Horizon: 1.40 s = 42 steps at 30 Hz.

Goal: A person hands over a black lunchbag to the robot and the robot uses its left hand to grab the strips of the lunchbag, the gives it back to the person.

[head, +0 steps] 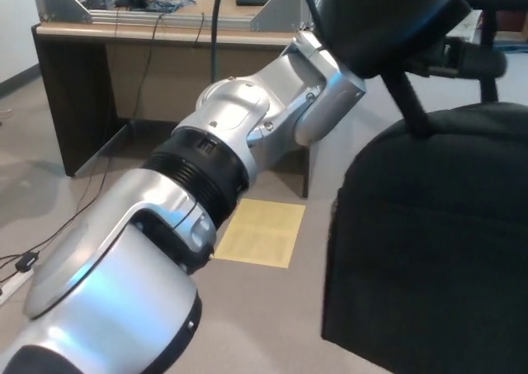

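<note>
My left arm [223, 159] reaches from the lower left up to the top right. Its black hand [388, 15] is at the top edge, closed around the black straps [410, 103] of the lunchbag. The black lunchbag [429, 250] hangs below the hand and fills the lower right of the head view, off the floor. One finger [466, 60] sticks out to the right over the bag. No person's hand shows. My right hand is out of the picture.
A wooden desk [157, 35] with a metal frame and hanging cables [216, 35] stands behind the arm. A yellow patch [264, 232] lies on the grey floor under the arm. A cable [25, 262] trails at the left edge.
</note>
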Motion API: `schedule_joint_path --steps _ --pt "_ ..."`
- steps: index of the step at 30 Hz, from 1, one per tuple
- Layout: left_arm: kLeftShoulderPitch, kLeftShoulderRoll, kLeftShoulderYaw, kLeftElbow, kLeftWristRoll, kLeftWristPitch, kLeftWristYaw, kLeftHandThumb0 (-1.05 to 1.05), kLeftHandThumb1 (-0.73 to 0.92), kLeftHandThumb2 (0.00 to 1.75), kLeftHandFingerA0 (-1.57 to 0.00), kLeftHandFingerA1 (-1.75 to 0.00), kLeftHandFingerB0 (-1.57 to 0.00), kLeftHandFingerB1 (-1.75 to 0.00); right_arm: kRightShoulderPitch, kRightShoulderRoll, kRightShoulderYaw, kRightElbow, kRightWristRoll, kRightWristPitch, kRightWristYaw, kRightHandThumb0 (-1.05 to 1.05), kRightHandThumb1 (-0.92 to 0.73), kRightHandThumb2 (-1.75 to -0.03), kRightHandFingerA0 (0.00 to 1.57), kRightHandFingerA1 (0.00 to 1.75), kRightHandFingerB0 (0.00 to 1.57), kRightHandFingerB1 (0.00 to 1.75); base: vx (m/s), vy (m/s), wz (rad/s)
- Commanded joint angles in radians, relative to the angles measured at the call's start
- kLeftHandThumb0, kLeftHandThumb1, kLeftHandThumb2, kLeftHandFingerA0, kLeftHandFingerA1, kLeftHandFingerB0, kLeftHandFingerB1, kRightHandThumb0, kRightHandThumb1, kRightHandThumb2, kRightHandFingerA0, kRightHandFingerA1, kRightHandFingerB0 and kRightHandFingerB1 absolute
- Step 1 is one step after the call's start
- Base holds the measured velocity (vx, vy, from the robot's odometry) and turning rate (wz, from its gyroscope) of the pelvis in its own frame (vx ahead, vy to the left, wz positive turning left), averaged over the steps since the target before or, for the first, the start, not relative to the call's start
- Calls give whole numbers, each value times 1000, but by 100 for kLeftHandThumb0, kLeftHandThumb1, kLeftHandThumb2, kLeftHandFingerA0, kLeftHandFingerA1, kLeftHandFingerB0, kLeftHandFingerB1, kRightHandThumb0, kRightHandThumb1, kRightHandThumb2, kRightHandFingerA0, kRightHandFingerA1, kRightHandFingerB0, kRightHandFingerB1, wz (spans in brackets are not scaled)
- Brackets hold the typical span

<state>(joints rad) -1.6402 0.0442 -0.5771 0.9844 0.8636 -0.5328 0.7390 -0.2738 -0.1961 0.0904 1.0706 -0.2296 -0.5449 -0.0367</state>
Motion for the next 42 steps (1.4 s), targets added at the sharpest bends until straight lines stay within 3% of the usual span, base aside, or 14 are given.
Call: schedule_joint_path --steps 1,9,13,14,17,18,19,22,23,26,37,38,39,42 --pt "154 127 82 -282 -304 54 -658 -105 68 62 0 0 0 0 6 -16 1 4 -3 18 -2 -65 -67 -104 35 56 26 49 0 0 0" --pt "244 189 134 -529 -417 136 -789 -105 67 61 0 0 0 0 11 -22 10 5 -12 12 -20 -64 -80 -64 43 44 41 40 0 0 0" --pt "297 259 199 -612 -466 153 -817 -102 68 60 0 0 0 0 -5 -31 5 1 -6 28 -9 -64 -81 -65 41 44 39 39 0 0 0" --pt "327 286 222 -645 -474 157 -812 -100 65 60 0 0 0 0 -5 -33 6 3 -7 27 -6 -65 -66 -105 33 56 28 50 0 0 0" --pt "443 369 295 -755 -504 166 -797 -96 50 86 0 0 0 0 9 -36 6 5 -4 14 2 -67 -67 -106 33 56 28 50 0 0 0" --pt "481 389 322 -785 -553 176 -814 -99 65 59 0 0 0 0 9 -38 3 5 -1 12 0 -69 -80 -65 41 44 39 39 0 0 0" --pt "502 402 339 -804 -578 186 -825 -101 65 61 0 0 0 0 5 -38 2 7 0 12 0 -65 -64 -104 38 58 32 52 0 0 0" --pt "612 468 410 -899 -645 179 -829 -100 62 61 0 0 0 0 -3 -36 1 18 1 18 -4 -65 -64 -103 38 58 33 52 0 0 0" --pt "643 475 425 -925 -668 185 -832 -99 61 61 0 0 0 0 -1 -37 1 21 1 15 -8 -70 -80 -66 42 46 39 40 0 0 0" --pt "799 542 506 -1029 -720 187 -839 -100 64 61 0 0 0 0 10 -24 -11 25 17 0 -11 -68 -79 -64 44 47 41 41 0 0 0" --pt "1099 624 641 -1225 -971 216 -905 -101 57 63 0 0 0 0 22 -11 -5 19 9 13 -32 -67 -79 -65 42 44 40 39 0 0 0" --pt "1107 630 645 -1227 -972 217 -911 -102 59 63 0 0 0 0 25 -10 -5 17 8 15 -34 -64 -65 -105 33 56 29 50 0 0 0" --pt "1130 637 659 -1223 -959 221 -912 -101 59 62 0 0 0 0 26 -14 -3 14 4 14 -37 -67 -81 -65 41 44 39 39 0 0 0" --pt "1179 646 681 -1200 -932 192 -910 -96 63 60 0 0 0 0 20 -17 -7 10 9 20 -32 -67 -82 -65 41 43 39 38 0 0 0"
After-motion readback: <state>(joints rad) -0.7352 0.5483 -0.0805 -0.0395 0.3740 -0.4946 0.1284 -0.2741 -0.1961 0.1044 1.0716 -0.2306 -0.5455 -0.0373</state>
